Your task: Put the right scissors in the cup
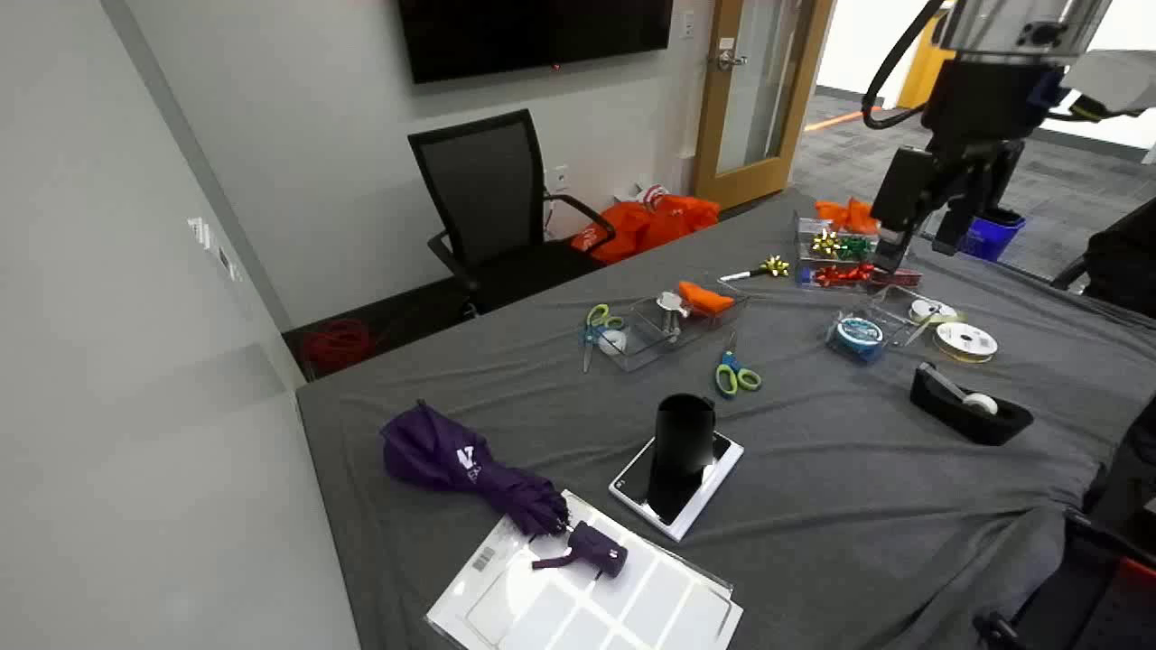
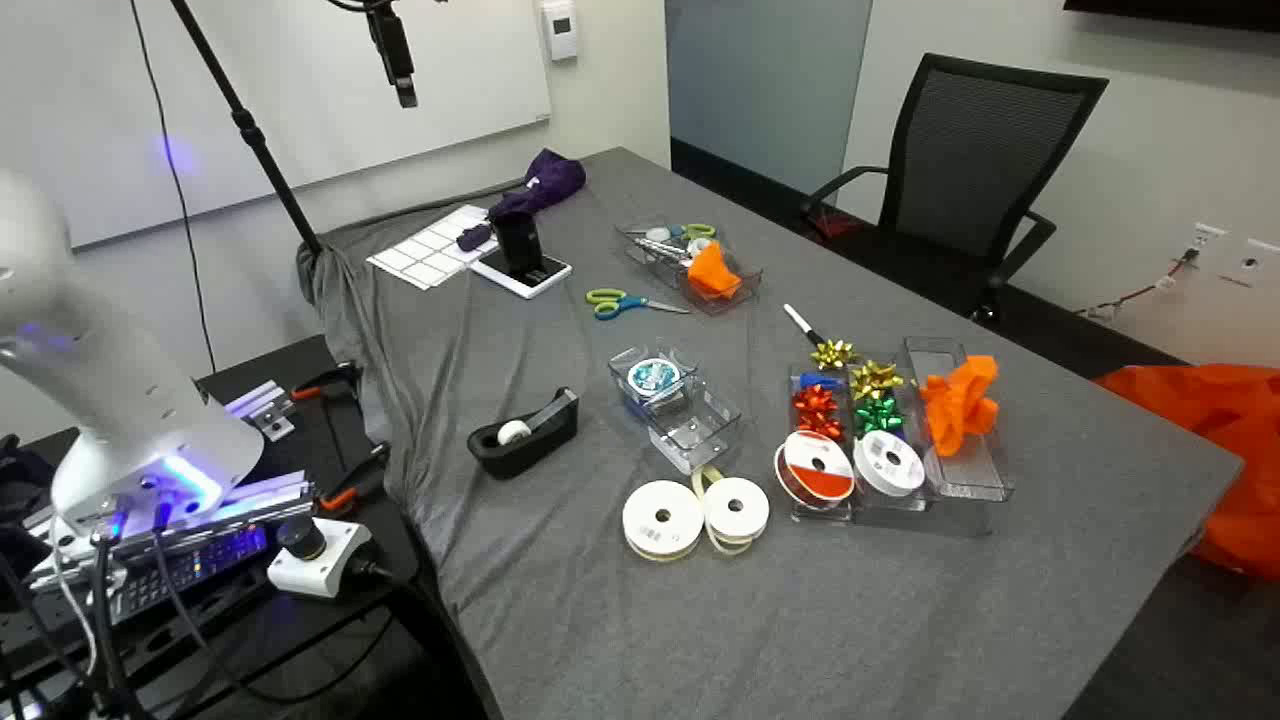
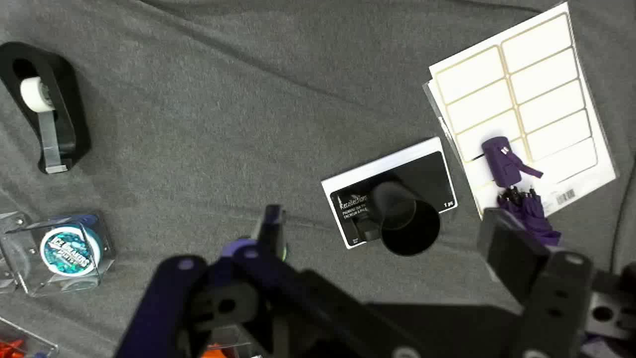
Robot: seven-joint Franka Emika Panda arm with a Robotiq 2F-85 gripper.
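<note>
Scissors [image 1: 730, 362] near upright black cup [image 1: 684, 435]

1. Light bright, fairly even in both exterior views; hallway wall [image 1: 862, 45] behind the claw [image 1: 918, 247] blown out to white.
2. Label sheet [image 1: 650, 605], well below claw in an exterior view: round glare spot (pure white there).
3. Whiteboard [image 2: 350, 125] behind claw in an exterior view: violet reflection patch. Arm base [image 2: 160, 460], lower than claw: blue-white glow, clipped core.
4. Floor [image 2: 400, 690] far below claw, same view: near black, detail lost.
5. Door [image 1: 759, 108] behind claw leans outward; perspective looks stretched.
6. Wrist view: cloth [image 3: 248, 124] dim, flat grey. Claw dark, out of focus, violet cast on one side. Box [image 3: 437, 174] between its tips: big print legible, smallest lines blurred. Cup [image 3: 407, 226] interior black, detail lost.
</note>
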